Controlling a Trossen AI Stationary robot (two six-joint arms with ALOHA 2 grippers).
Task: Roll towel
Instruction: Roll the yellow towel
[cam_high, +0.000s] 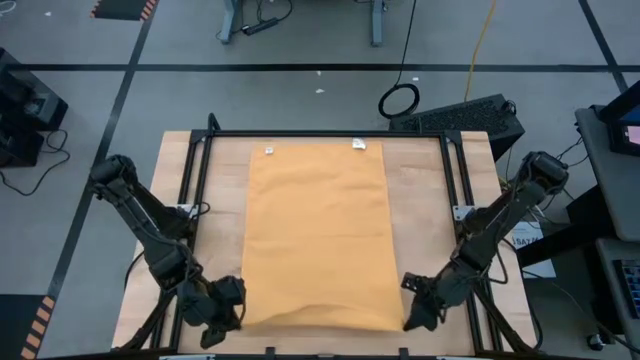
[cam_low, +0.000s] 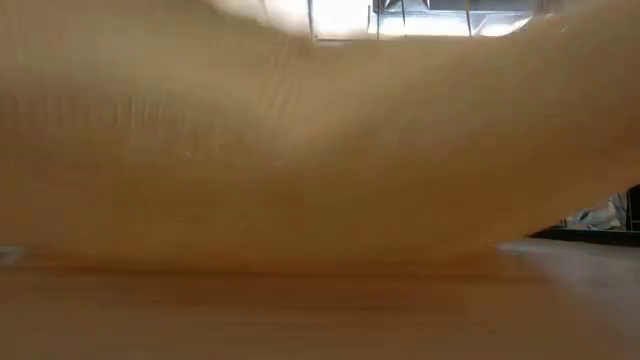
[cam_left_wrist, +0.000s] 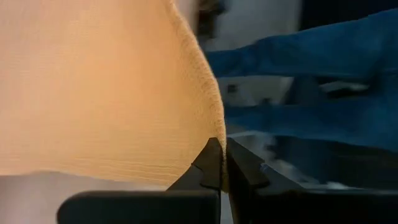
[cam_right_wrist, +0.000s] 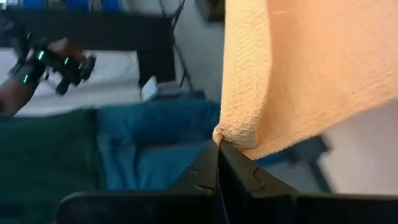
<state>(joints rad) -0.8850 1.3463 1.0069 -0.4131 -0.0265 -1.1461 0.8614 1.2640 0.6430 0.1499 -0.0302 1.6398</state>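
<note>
From above, I see the towel (cam_high: 316, 235) spread lengthwise down the middle of the tabletop (cam_high: 425, 215), the left gripper (cam_high: 222, 318) and right gripper (cam_high: 418, 312) at its two near corners. At table height, raised cloth fills the frame. Both wrist cameras show jaws pressed together, each pinching a corner of the hem. To roll cleanly, I judge both corners should travel forward level, in step.

Two dark jointed arms (cam_high: 140, 215), each with a black two-fingered tool (cam_high: 222, 318).
</note>
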